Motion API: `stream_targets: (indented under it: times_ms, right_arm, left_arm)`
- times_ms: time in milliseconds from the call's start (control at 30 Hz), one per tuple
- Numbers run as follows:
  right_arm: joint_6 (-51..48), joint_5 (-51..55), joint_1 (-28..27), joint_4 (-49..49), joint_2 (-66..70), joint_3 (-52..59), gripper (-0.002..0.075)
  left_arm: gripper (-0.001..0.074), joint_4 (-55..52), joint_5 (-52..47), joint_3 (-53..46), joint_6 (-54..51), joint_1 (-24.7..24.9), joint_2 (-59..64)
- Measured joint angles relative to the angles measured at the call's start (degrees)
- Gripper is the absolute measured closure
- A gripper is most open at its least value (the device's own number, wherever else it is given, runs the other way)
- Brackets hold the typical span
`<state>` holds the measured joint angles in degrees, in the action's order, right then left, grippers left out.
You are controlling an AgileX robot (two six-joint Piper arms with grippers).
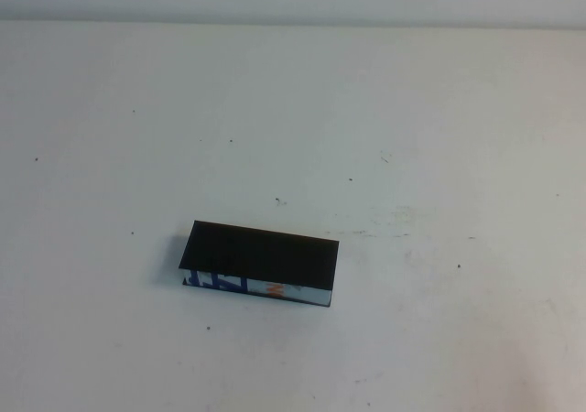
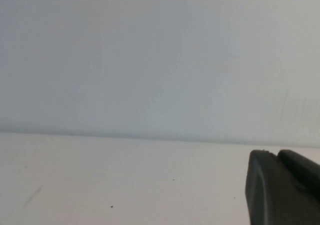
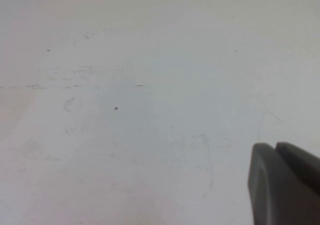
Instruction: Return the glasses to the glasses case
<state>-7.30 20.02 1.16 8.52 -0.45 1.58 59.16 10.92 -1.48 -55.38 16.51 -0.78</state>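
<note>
Case [image 1: 261,254] sits shut, lid down, on the bench [image 1: 439,110], a bit left of centre and nearish, printed strip facing me. No glasses in sight; prob. inside already, so the job looks done or nearly. My left tool [image 2: 282,187] and right tool [image 3: 285,182] hang over bare bench, off the high view, w/ nothing in them; both shut.

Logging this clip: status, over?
Left gripper and right gripper off the high view, over bare table. Glasses case lid down. Glasses unseen.
</note>
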Motion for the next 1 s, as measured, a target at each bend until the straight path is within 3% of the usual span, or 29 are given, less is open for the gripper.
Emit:
stream_targets:
  times_ms: [567,667,767,1000]
  right_arm:
    - [0.0,0.0,0.0,0.0,0.0,0.0,0.0737]
    - [0.0,0.0,0.0,0.0,0.0,0.0,0.0737]
    - [0.0,0.1,0.0,0.0,0.0,0.0,0.0737]
    - [0.0,0.1,0.0,0.1,0.0,0.0,0.0737]
  left_arm:
    - [0.0738,-1.7,0.0,0.0,0.0,0.0,0.0]
    - [0.0738,-16.6,-0.2,0.0,7.7,-0.5,0.0]
    - [0.0738,-31.5,-0.7,0.0,20.4,-4.4,0.0]
    - [0.0738,-43.5,-12.1,0.0,35.5,-15.8,0.0]
